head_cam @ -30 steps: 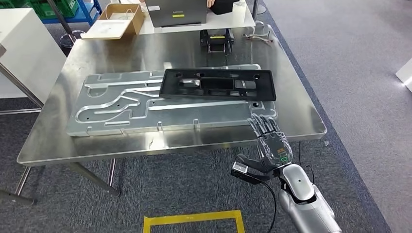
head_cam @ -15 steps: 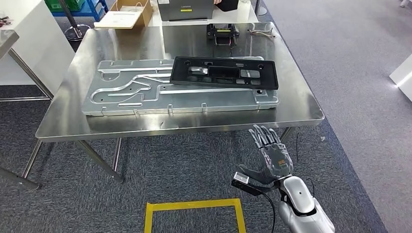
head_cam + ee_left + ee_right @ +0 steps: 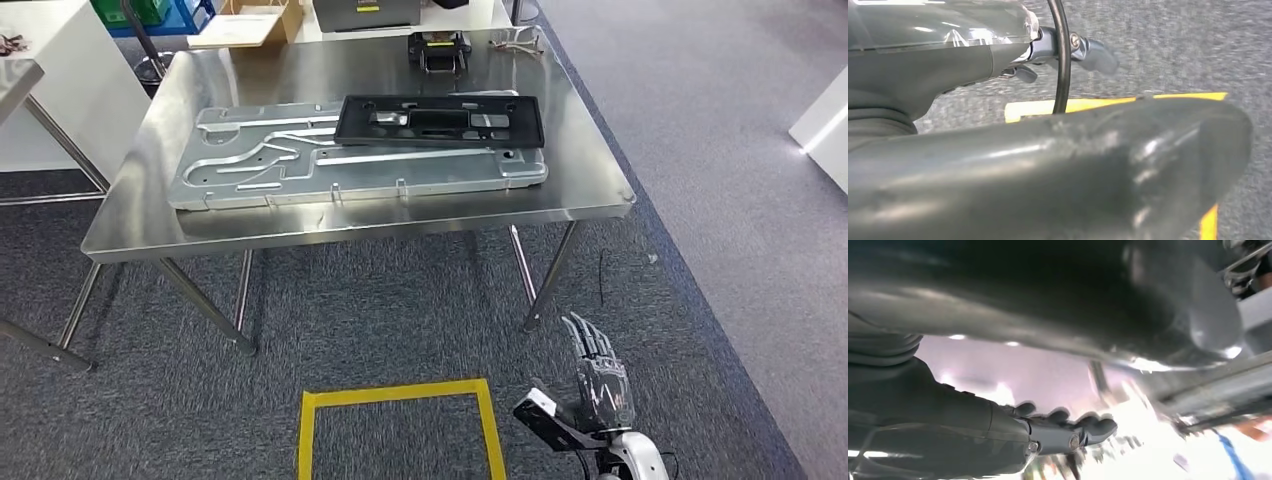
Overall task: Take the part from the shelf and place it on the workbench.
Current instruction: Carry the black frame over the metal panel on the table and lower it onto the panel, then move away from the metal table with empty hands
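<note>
- The floor [image 3: 380, 330] is grey carpet, with a yellow taped square [image 3: 400, 430] marked just in front of the robot.
- The worktop [image 3: 590, 190] is a steel table on thin legs, standing well ahead of the robot.
- A large aluminium plate [image 3: 260, 180] with milled channels lies flat along the worktop.
- The part [image 3: 440, 120], a long black frame with cut-out windows, lies flat on the far right end of the plate, so it appears to be delivered.
- Handling, as a judgement: the part looks like moulded plastic, light and fairly stiff but long enough to flex or swing if held at one end. A hold on a long edge near the middle, or through a window, would balance it best. Its smooth surface could slip on the metal.
- A small black fixture [image 3: 438, 52] and a metal tool [image 3: 515, 42] sit at the worktop's far edge, apart from the part.
- The right hand [image 3: 598, 385] hangs low over the carpet, well short of the worktop, fingers spread and empty.
- The left hand [image 3: 1023, 165] hangs above the carpet; whether its fingers are spread or curled I cannot tell.
</note>
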